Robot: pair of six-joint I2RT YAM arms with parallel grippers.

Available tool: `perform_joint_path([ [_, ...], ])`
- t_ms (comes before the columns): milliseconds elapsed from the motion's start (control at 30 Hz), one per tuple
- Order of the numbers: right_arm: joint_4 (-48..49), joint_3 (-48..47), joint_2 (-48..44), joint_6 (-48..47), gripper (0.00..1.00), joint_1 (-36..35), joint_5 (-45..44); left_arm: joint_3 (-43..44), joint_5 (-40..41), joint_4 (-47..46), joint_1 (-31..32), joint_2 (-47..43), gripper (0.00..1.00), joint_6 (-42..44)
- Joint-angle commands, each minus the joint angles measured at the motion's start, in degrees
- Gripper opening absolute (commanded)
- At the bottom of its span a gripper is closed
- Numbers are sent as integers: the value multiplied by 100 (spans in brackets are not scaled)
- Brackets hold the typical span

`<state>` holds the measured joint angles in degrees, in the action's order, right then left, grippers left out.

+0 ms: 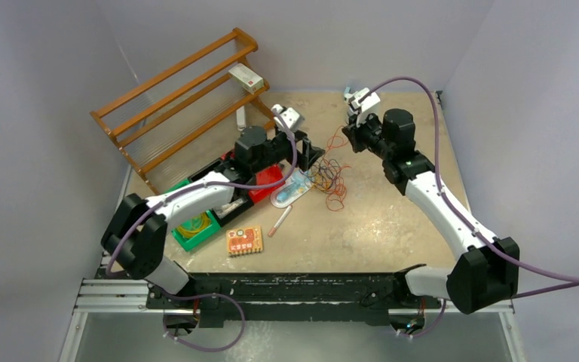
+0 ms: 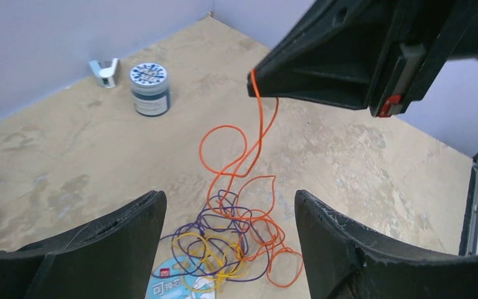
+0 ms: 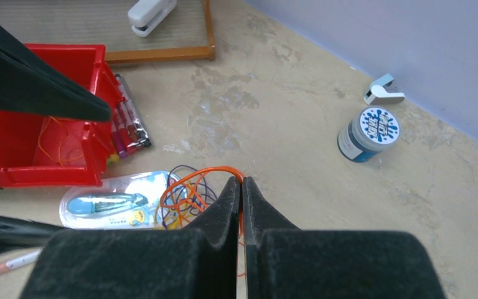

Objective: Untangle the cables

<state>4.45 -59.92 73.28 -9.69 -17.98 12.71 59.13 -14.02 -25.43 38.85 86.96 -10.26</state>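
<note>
The cables (image 1: 330, 179) lie in a tangle on the table's middle: orange, yellow and dark purple loops (image 2: 236, 243), partly on a blue blister pack (image 2: 174, 283). My right gripper (image 3: 241, 180) is shut on a strand of the orange cable (image 2: 262, 124), which rises from the heap to its tip (image 2: 253, 78). It hangs above and behind the tangle (image 1: 348, 136). My left gripper (image 2: 229, 194) stands open just left of the heap (image 1: 318, 157), its fingers (image 2: 124, 230) apart, with the tangle seen between them and nothing held.
A red bin (image 3: 37, 124) and marker pens (image 3: 127, 121) sit left of the heap. A wooden rack (image 1: 181, 98) stands at the back left. A paint jar (image 3: 367, 134) and a clip (image 3: 383, 91) are by the far wall. A green tray (image 1: 196, 226), an orange box (image 1: 243, 241) and a pen (image 1: 280, 221) lie near.
</note>
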Motion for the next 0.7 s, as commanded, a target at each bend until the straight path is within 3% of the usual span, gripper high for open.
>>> perform_joint_path([
  [0,160,-76,-276,-49,0,6,264,543,-400,-699,141,381,74,234],
  [200,159,-23,-299,-43,0,6,317,878,-575,-763,277,815,70,244],
  [367,170,6,-336,-16,0,7,371,1123,-504,-778,281,1088,60,251],
  [667,194,69,-438,74,0,3,458,1530,-447,-620,276,1496,24,301],
])
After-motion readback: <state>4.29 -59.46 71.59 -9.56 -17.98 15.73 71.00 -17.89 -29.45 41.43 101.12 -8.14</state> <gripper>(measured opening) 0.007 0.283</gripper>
